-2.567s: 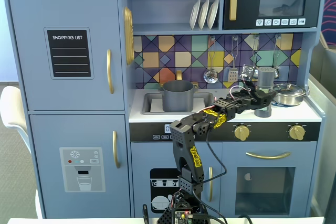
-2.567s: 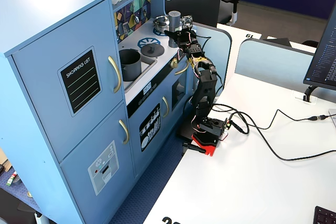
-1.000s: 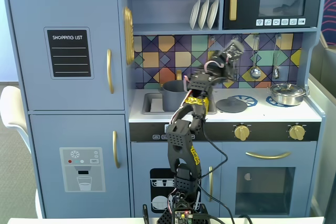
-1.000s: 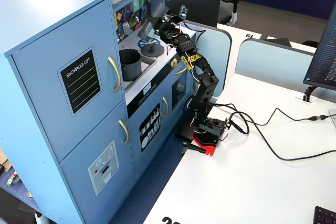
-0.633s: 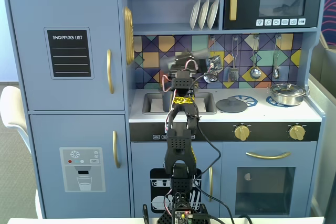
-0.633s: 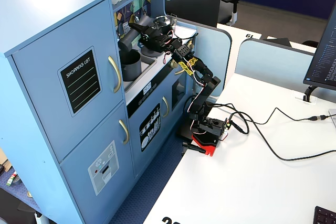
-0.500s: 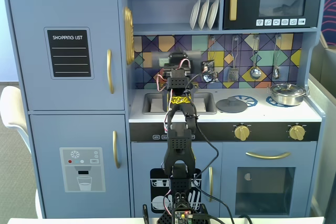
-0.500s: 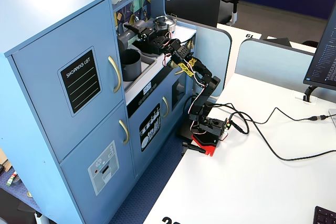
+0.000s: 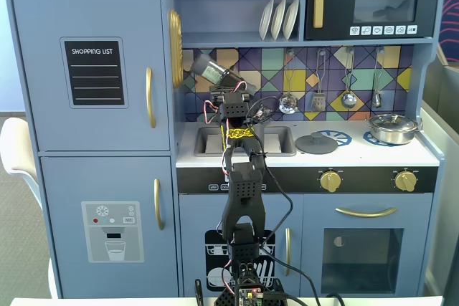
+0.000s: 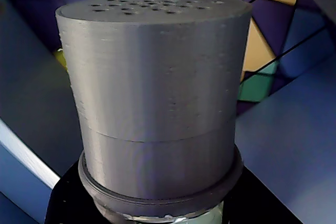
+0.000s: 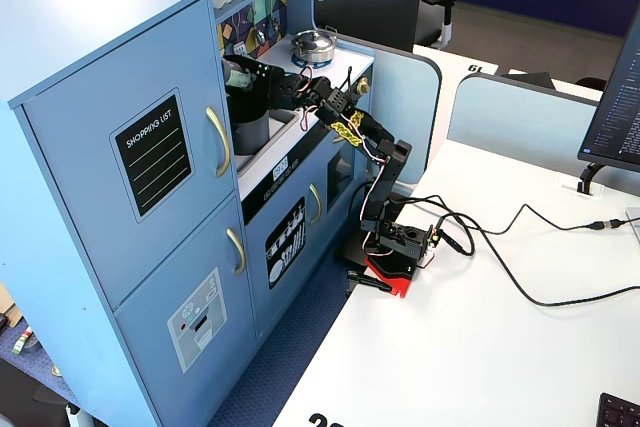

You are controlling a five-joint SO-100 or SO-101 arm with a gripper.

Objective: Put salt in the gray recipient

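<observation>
1. Landmark: sink point(image 9: 208, 141), sunk in the toy kitchen's countertop, left of the stove area in the front fixed view.
2. Gripper point(image 9: 224, 84) is up over the sink w/ its fingers pinching the salt point(image 9: 210, 72) at the lower body; contact itself is hidden in the wrist view, where only the shaker fills the frame.
3. Salt is held tilted, cap end pointing down-right in the front fixed view, in front of the tiled backsplash above the sink. The wrist view shows the cap point(image 10: 157, 72) close up (small holes across its flat top).
4. Gray recipient point(image 11: 247, 122) stands in the sink; in the side fixed view the salt point(image 11: 236, 77) hangs just above its rim, not touching. From the front the arm hides most of the pot.
5. Flat gray lid point(image 9: 316, 143) lies on the countertop right of the sink; steel pan point(image 9: 392, 128) farther right.
</observation>
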